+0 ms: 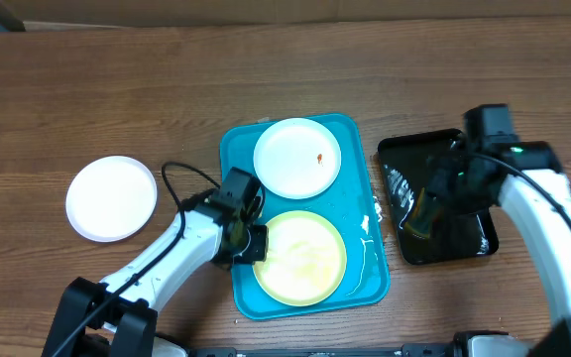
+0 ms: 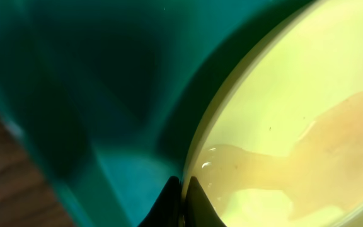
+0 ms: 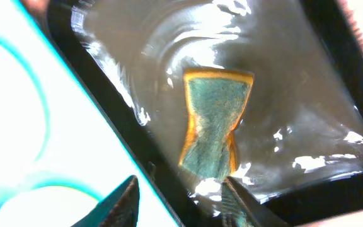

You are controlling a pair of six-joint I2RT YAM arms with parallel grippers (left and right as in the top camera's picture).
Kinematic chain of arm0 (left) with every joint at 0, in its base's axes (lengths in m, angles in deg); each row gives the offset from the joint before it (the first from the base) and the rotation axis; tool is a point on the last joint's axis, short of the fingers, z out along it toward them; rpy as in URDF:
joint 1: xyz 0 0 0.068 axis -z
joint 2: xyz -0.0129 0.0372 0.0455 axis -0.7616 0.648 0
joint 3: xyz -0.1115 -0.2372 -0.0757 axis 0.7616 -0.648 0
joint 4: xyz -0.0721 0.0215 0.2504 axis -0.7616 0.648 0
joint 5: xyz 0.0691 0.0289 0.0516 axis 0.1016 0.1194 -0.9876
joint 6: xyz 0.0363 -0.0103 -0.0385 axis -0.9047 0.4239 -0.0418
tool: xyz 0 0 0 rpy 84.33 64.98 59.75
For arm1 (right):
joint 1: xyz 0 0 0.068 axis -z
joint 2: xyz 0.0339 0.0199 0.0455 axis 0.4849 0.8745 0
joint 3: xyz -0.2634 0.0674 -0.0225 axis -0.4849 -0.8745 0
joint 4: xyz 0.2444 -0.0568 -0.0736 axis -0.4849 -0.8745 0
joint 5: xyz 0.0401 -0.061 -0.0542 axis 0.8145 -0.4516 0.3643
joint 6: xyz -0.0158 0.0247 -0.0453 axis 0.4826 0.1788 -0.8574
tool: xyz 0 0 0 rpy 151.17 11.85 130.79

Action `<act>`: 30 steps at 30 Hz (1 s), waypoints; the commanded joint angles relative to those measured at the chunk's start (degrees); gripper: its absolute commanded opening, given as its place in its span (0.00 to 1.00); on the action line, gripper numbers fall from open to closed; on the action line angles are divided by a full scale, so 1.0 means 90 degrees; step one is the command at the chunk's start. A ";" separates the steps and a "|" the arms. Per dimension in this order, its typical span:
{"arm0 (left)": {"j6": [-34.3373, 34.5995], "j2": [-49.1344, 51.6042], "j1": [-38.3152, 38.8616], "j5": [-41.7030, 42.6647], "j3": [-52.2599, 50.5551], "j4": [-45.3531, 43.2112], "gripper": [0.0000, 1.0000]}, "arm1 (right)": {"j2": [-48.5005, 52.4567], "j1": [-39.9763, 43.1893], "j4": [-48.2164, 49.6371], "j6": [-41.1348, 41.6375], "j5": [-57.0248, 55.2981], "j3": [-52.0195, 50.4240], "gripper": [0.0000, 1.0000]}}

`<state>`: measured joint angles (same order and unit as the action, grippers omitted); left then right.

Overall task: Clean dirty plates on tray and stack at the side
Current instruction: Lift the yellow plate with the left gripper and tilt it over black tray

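The blue tray [image 1: 361, 198] holds a white plate [image 1: 295, 157] with a small red smear at the back and a pale yellow plate [image 1: 300, 256] at the front. My left gripper [image 1: 251, 243] is at the yellow plate's left rim. In the left wrist view its fingers [image 2: 183, 186] are shut on that rim, with the wet yellow plate [image 2: 295, 94] to the right and the tray [image 2: 118, 94] to the left. A second white plate [image 1: 111, 197] lies on the table at the left. My right gripper [image 1: 434, 203] is open and empty over the black tray.
The glossy black tray [image 1: 464, 238] to the right of the blue tray holds water and a green-and-yellow sponge [image 3: 216, 123], which lies just ahead of my right fingers [image 3: 181, 202]. Some water glints on the blue tray's right side [image 1: 370, 216].
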<state>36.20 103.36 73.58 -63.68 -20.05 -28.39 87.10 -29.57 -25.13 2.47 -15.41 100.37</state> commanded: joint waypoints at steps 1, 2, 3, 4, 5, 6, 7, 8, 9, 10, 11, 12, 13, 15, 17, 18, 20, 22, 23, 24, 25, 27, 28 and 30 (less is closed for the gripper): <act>-0.0534 0.0019 0.0022 -0.0124 0.1129 0.0396 0.04 | -0.0435 0.0437 -0.0163 -0.0221 0.0573 0.0277 0.46; -0.0539 0.0019 0.0061 -0.0124 0.1440 0.0576 0.04 | -0.0522 0.0583 -0.0192 -0.0221 0.0709 0.0279 0.47; -0.0539 0.0019 0.0109 -0.0129 0.1753 0.0721 0.04 | -0.0593 0.0733 -0.0226 -0.0219 0.0835 0.0279 0.47; -0.0539 0.0019 0.0170 -0.0129 0.2055 0.0814 0.04 | -0.0644 0.0882 -0.0253 -0.0219 0.0940 0.0279 0.48; -0.0532 0.0019 0.0238 -0.0131 0.2341 0.0840 0.04 | -0.0675 0.1032 -0.0274 -0.0219 0.1042 0.0279 0.49; -0.0512 0.0019 0.0318 -0.0148 0.2613 0.0814 0.04 | -0.0692 0.1185 -0.0299 -0.0216 0.1149 0.0279 0.49; -0.0442 0.0022 0.0403 -0.0214 0.2861 0.0731 0.04 | -0.0695 0.1341 -0.0323 -0.0219 0.1248 0.0277 0.49; -0.0342 0.0022 0.0505 -0.0328 0.3077 0.0578 0.04 | -0.0695 0.1489 -0.0347 -0.0219 0.1350 0.0277 0.49; -0.0216 0.0022 0.0634 -0.0522 0.3279 0.0338 0.04 | -0.0695 0.1634 -0.0369 -0.0219 0.1469 0.0277 0.49; -0.0087 0.0022 0.0765 -0.0724 0.3412 0.0095 0.04 | -0.0695 0.1736 -0.0384 -0.0219 0.1545 0.0277 0.49; 0.0056 0.0022 0.0937 -0.0967 0.3502 -0.0243 0.04 | -0.0695 0.1831 -0.0398 -0.0219 0.1588 0.0277 0.49; 0.0141 0.0022 0.1078 -0.1149 0.3541 -0.0498 0.04 | -0.0695 0.1885 -0.0410 -0.0221 0.1600 0.0277 0.49; 0.0240 0.0024 0.1253 -0.1401 0.3565 -0.0804 0.04 | -0.0695 0.1938 -0.0425 -0.0221 0.1600 0.0277 0.49; 0.0333 0.0097 0.1634 -0.1984 0.3568 -0.1389 0.04 | -0.0695 0.2011 -0.0476 -0.0219 0.1600 0.0277 0.49; 0.0321 0.0262 0.2069 -0.2730 0.3570 -0.1974 0.04 | -0.0695 0.2035 -0.0549 -0.0221 0.1598 0.0274 0.49; 0.0267 0.0369 0.2276 -0.3084 0.3575 -0.2222 0.04 | -0.0695 0.2035 -0.0580 -0.0221 0.1600 0.0274 0.49; -0.0163 0.0656 0.2703 -0.3733 0.3587 -0.2766 0.04 | -0.0695 0.2035 -0.0634 -0.0221 0.1600 0.0274 0.49; -0.0607 0.0952 0.3048 -0.4401 0.3687 -0.2970 0.04 | -0.0695 0.2035 -0.0685 -0.0219 0.1600 0.0274 0.49; -0.0780 0.1103 0.3194 -0.4767 0.3774 -0.2963 0.04 | -0.0695 0.2035 -0.0719 -0.0219 0.1600 0.0274 0.49; -0.0935 0.1241 0.3317 -0.5076 0.3869 -0.2919 0.04 | -0.0695 0.2035 -0.0760 -0.0221 0.1600 0.0274 0.49; -0.1059 0.1362 0.3419 -0.5353 0.3954 -0.2892 0.04 | -0.0695 0.2035 -0.0799 -0.0221 0.1598 0.0274 0.49; -0.1253 0.1525 0.3560 -0.5792 0.4080 -0.2875 0.04 | -0.0695 0.2035 -0.0831 -0.0221 0.1598 0.0274 0.49; -0.1275 0.1574 0.3602 -0.5977 0.4131 -0.2878 0.04 | -0.0695 0.2035 -0.0845 -0.0223 0.1598 0.0274 0.49; -0.1379 0.1588 0.3655 -0.6139 0.4216 -0.2890 0.04 | -0.0695 0.2035 -0.0862 -0.0238 0.1598 0.0274 0.49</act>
<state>27.51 118.02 106.29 -109.01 14.29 -53.88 81.63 -11.62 -32.86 1.29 -1.99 101.71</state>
